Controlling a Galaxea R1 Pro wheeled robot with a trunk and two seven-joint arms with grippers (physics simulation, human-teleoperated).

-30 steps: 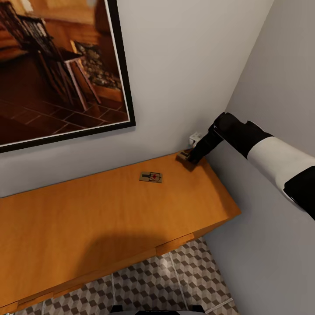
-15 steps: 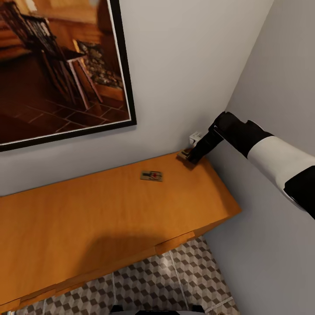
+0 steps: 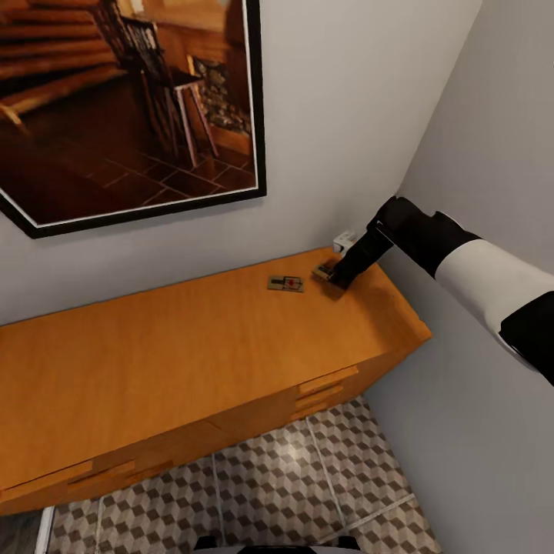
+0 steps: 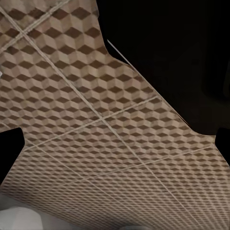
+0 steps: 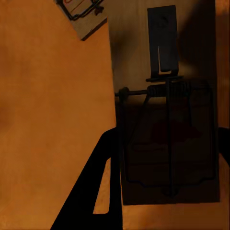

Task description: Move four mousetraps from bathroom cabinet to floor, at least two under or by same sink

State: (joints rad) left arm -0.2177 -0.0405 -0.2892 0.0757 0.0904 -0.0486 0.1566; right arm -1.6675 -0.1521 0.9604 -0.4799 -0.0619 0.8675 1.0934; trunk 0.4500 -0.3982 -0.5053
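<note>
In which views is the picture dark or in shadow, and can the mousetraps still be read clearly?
Head view: evenly lit, free mousetrap small but sharp. Right wrist view: dim, near mousetrap in shadow beside the right gripper, wire still legible. Left wrist view: bathroom floor clear, corners black.

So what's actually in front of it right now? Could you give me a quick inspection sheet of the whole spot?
Surface: flat top of the orange-brown cabinet, against the wall.
Job's things: one mousetrap lying loose on the top; second mousetrap at the right gripper.
Clutter: none seen.
Grippers: right one straddles the second trap, grip cannot be told; left gripper's fingers over the bathroom floor.
Cables: nothing seen.
Surroundings: framed picture on the wall.
</note>
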